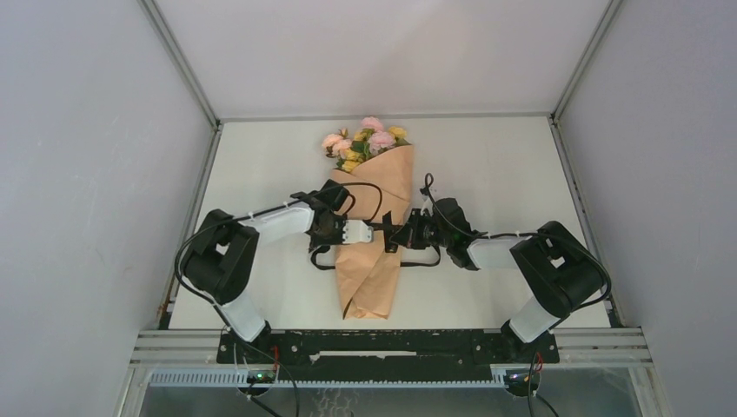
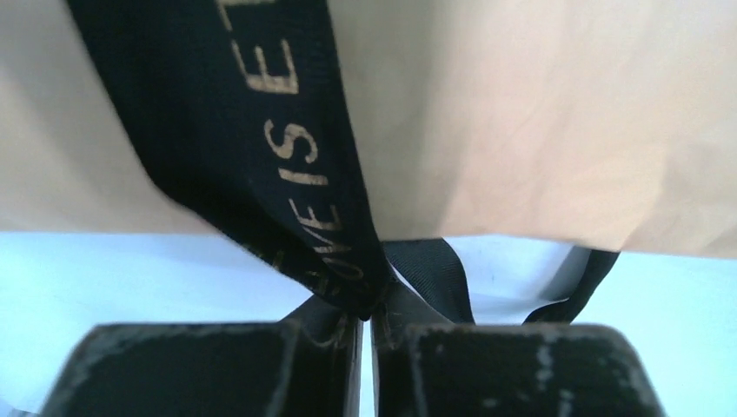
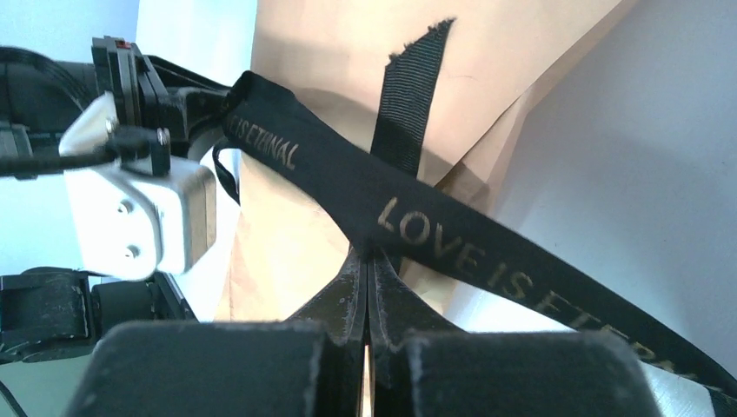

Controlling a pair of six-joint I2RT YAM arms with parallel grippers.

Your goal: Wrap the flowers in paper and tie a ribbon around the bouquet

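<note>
The bouquet lies lengthwise down the middle of the table, its peach-orange paper (image 1: 372, 276) rolled into a cone with the narrow end toward me. Pink and yellow flowers (image 1: 365, 143) poke out of the far, wide end. Both grippers meet over the cone's middle. My left gripper (image 1: 375, 233) (image 2: 369, 314) is shut on the black ribbon (image 2: 261, 148) with gold lettering, bunched at its tips. The right gripper (image 1: 393, 236) (image 3: 369, 254) is shut on the same ribbon (image 3: 452, 243), which stretches taut between the two across the paper (image 3: 348, 52). A loose ribbon end (image 3: 410, 95) sticks up behind.
Ribbon loops (image 1: 322, 258) hang onto the white table (image 1: 504, 174) on both sides of the cone. A black cable (image 1: 369, 193) arcs over the left wrist. Grey walls and metal posts (image 1: 187, 69) close in the table on three sides.
</note>
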